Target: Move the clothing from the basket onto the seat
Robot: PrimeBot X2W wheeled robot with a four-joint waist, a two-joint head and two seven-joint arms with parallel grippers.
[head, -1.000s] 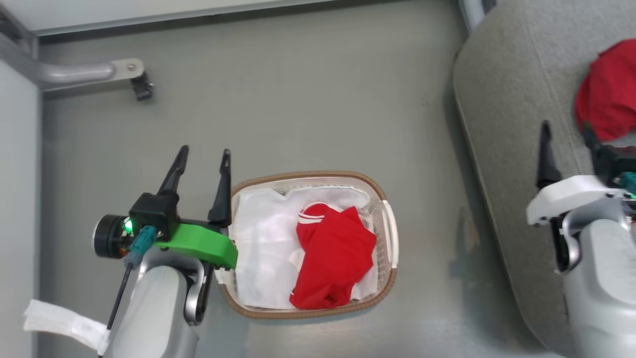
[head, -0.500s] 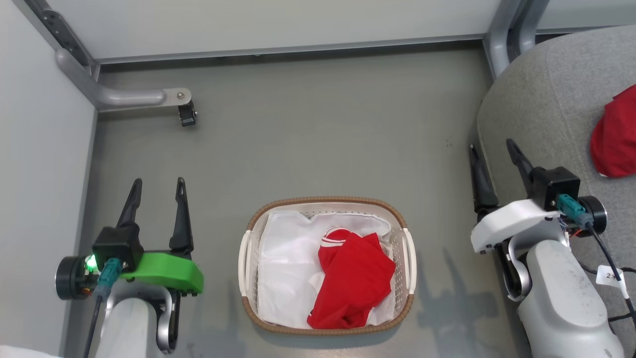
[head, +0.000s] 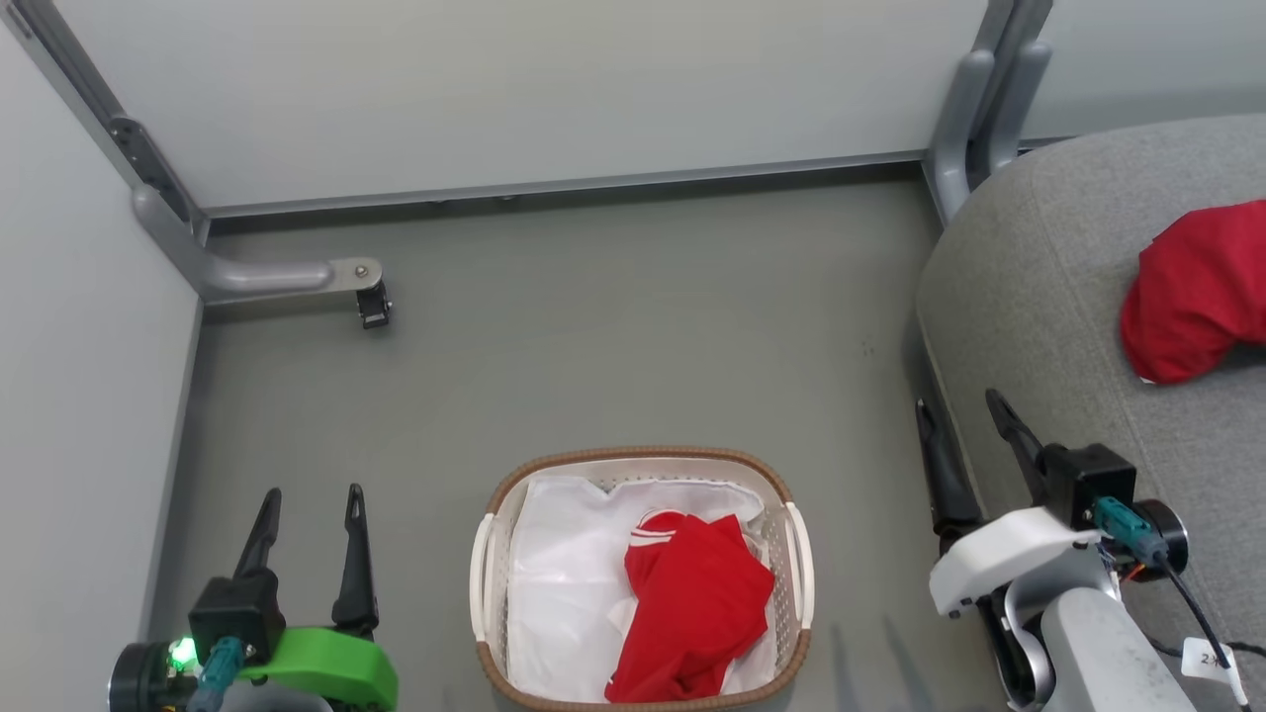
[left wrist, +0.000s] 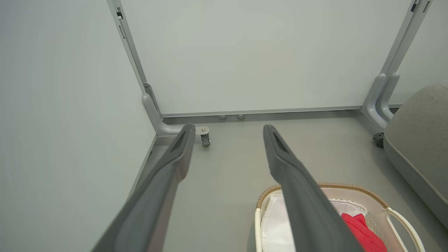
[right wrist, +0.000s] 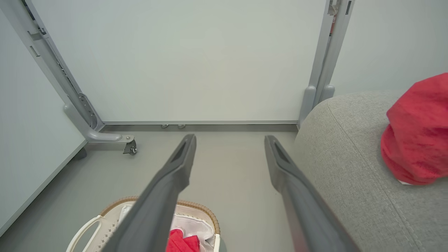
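You see a matte grey floor (head: pixel 633 336) boxed by pale flat wall panels (head: pixel 554 89) in grey metal framing (head: pixel 979 109), one castered foot (head: pixel 371 302) jutting out.

My head camera has swung round and tipped up over the last second, so the basket (head: pixel 633 455) now sits low in its view. The left claw (head: pixel 313 490), which was hard against the basket's left rim, has drawn off sideways and stands well apart from it. The right claw (head: pixel 957 400) has pulled back from the red clothing (head: pixel 1192 287) on the seat (head: pixel 1048 297) to the seat's left edge.
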